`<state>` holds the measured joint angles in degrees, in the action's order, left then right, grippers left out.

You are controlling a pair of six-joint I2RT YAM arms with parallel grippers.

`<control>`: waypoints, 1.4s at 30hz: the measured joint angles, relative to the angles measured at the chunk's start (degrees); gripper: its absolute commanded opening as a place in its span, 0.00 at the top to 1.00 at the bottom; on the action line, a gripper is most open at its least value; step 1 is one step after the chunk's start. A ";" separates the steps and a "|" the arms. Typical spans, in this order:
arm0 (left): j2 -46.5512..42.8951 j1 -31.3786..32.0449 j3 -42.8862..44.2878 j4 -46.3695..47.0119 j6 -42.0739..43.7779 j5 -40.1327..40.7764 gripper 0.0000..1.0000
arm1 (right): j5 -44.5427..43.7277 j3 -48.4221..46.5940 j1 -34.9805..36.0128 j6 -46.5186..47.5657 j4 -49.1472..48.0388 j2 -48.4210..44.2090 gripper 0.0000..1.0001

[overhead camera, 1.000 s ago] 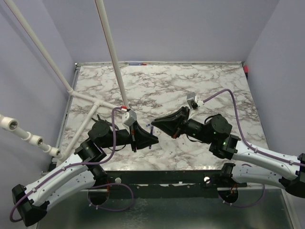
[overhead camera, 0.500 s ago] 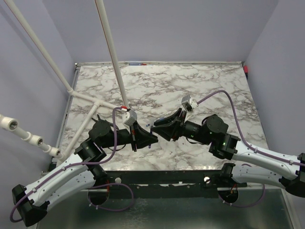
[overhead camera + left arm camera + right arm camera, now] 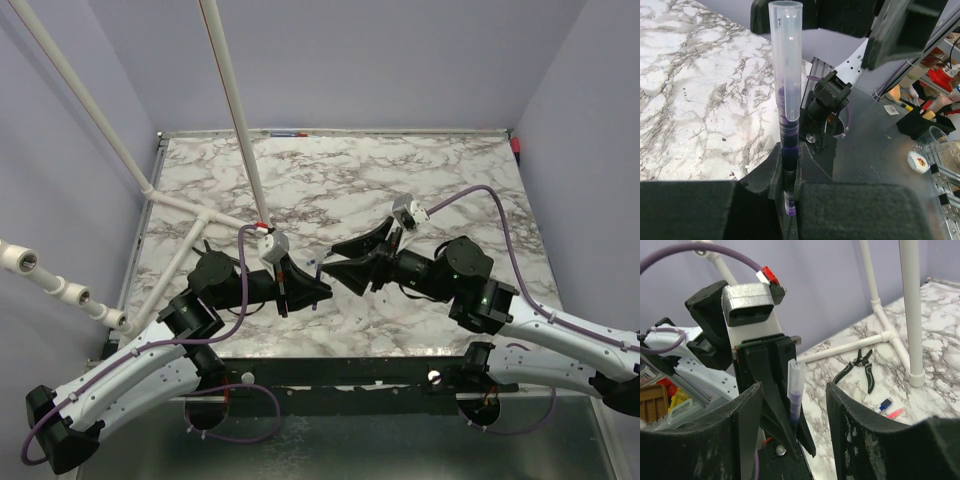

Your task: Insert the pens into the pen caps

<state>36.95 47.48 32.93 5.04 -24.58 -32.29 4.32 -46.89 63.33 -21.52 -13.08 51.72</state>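
My left gripper [image 3: 787, 165] is shut on the lower end of a thin dark purple pen [image 3: 788, 145] and holds it upright. A translucent pen cap [image 3: 787, 50] sits over the pen's upper part. In the right wrist view the same capped pen [image 3: 795, 385] stands in the gap between my right gripper's [image 3: 795, 390] fingers [image 3: 747, 430], which are spread wide and touch nothing. From above, the left gripper [image 3: 312, 288] and right gripper [image 3: 345, 266] face each other tip to tip over the near middle of the marble table [image 3: 400, 180].
White pipes [image 3: 235, 110] rise from the table's left side, joined by a tee [image 3: 880, 335]. Black pliers [image 3: 860, 367] lie by them. A small blue piece [image 3: 885, 404] and a pink-red piece [image 3: 895, 413] lie on the marble close by.
My right gripper has gone from shut to open, letting go of the cap on the pen, and has drawn back slightly to the right. The left gripper has stayed put.
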 measured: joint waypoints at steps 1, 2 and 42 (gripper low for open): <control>0.02 0.00 0.00 -0.02 0.02 0.00 1.00 | -0.22 -0.50 0.00 0.20 0.13 0.00 0.42; 0.07 0.00 0.00 0.00 0.02 -0.02 1.00 | -0.44 -0.98 0.00 0.31 0.26 0.04 0.42; 0.00 0.00 0.00 -0.17 0.13 0.33 1.00 | 0.63 -7.39 0.00 1.42 1.57 8.13 0.99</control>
<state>36.95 47.48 32.93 4.86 -24.45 -31.97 4.95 -54.28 63.33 -20.10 -11.51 59.86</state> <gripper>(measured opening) 0.066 0.054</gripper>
